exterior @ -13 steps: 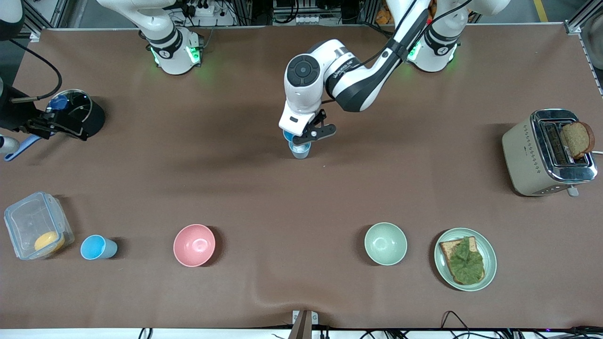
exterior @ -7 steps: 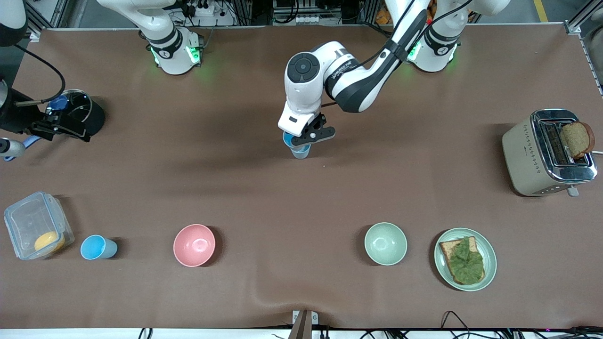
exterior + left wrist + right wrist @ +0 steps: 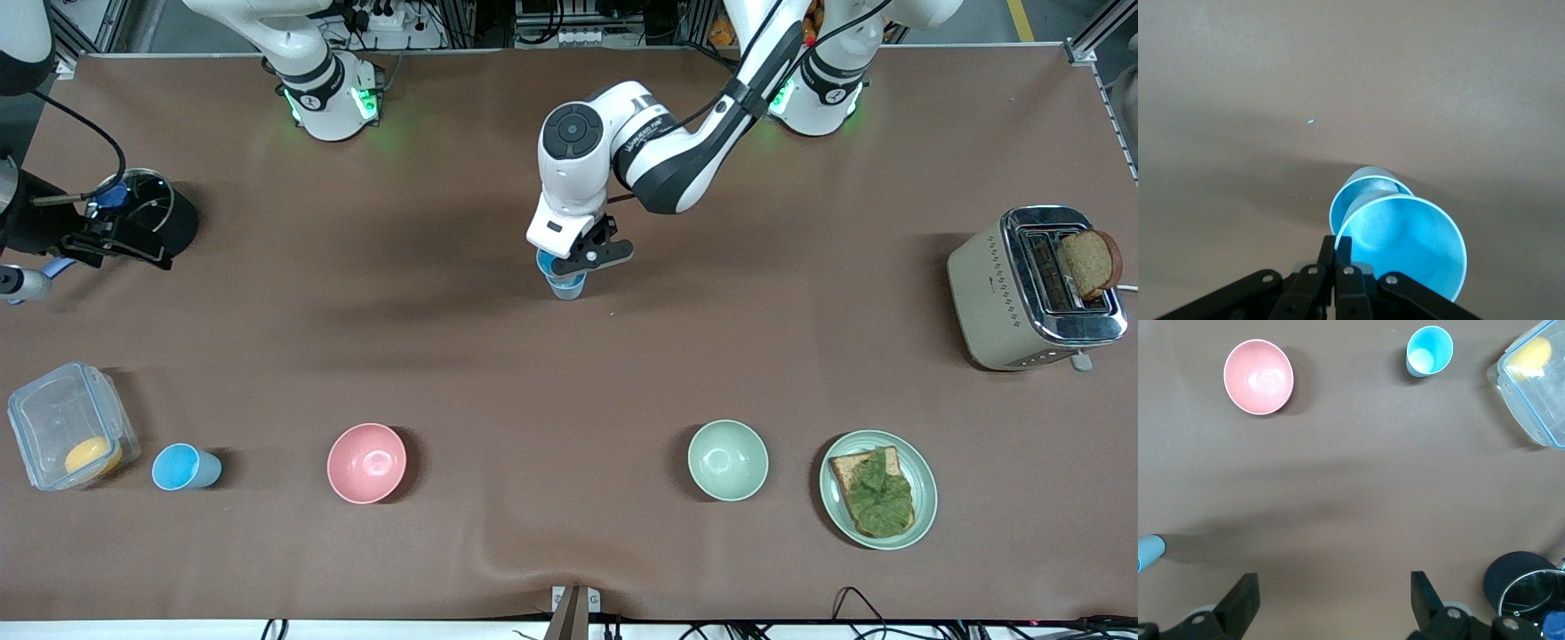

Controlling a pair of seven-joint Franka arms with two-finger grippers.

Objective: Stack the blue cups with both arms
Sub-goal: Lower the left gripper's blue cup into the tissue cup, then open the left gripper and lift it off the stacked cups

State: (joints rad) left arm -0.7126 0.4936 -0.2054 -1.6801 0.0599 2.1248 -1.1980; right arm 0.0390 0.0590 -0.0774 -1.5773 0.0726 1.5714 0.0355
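Note:
My left gripper is at the middle of the table, shut on the rim of a sky-blue cup. That cup sits in the mouth of a pale blue cup standing on the table. The left wrist view shows the fingertips pinching the sky-blue cup's rim, with the lower cup's rim showing around it. Another blue cup stands beside the container and also shows in the right wrist view. My right gripper is open and empty, over the black pot.
A black pot with a glass lid is at the right arm's end. A clear container, a pink bowl, a green bowl and a plate with toast line the front. A toaster is at the left arm's end.
My left gripper has lowered the sky-blue cup into the pale blue cup, whose whitish inside is now covered. My right gripper has barely moved.

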